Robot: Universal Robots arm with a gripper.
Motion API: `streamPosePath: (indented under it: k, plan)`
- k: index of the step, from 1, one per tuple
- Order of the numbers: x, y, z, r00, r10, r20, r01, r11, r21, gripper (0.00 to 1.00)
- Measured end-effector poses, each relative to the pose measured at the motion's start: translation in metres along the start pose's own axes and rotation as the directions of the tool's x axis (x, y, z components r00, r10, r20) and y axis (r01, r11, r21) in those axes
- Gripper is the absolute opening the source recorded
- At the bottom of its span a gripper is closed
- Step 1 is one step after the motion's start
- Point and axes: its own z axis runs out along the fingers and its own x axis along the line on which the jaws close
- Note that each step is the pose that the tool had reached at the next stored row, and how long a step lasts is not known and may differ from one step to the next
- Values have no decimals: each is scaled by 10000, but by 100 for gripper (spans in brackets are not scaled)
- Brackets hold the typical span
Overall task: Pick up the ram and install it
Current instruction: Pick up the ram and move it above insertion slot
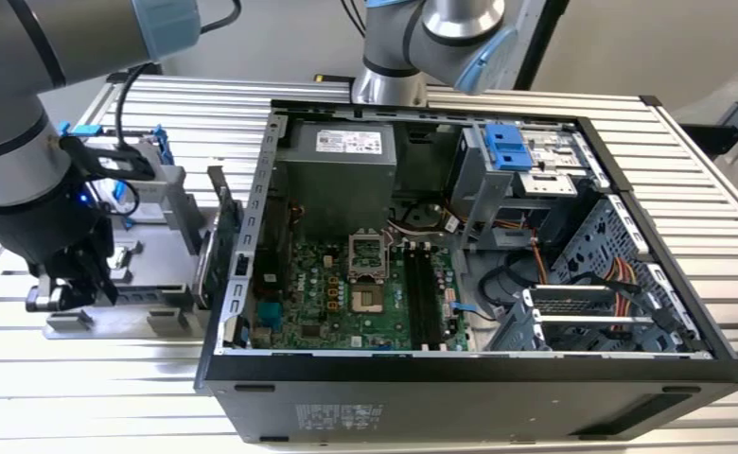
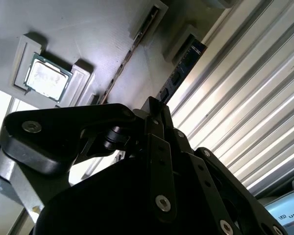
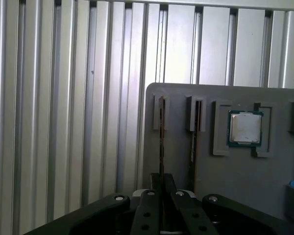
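Note:
The ram (image 2: 182, 66) is a thin dark blue stick with black chips, standing on edge in a slot of the grey holder (image 3: 179, 161). In the first wrist view the ram (image 3: 161, 139) is seen edge-on, in the slot nearest the ribbed table. My gripper (image 3: 161, 182) is shut on its near end, and its black fingers (image 2: 157, 127) meet around the stick. In the exterior view the gripper (image 1: 73, 284) hangs over the holder (image 1: 130, 288), at the left of the open computer case (image 1: 470, 378). The motherboard's black slots (image 1: 425, 293) lie inside the case.
A second thin stick (image 3: 193, 137) stands in the neighbouring slot of the holder. A processor chip (image 3: 245, 128) lies in a recess beside it. A drive with blue rails (image 1: 142, 170) and a green card (image 1: 218, 241) stand on the holder, the card at the edge next to the case. The ribbed aluminium table (image 1: 79, 378) surrounds everything.

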Motion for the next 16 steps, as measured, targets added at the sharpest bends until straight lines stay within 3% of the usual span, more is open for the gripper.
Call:
streamPosePath:
  k: [16]
  plan:
    - [1,3,-107,10000,7,0,-7,10000,0,0]
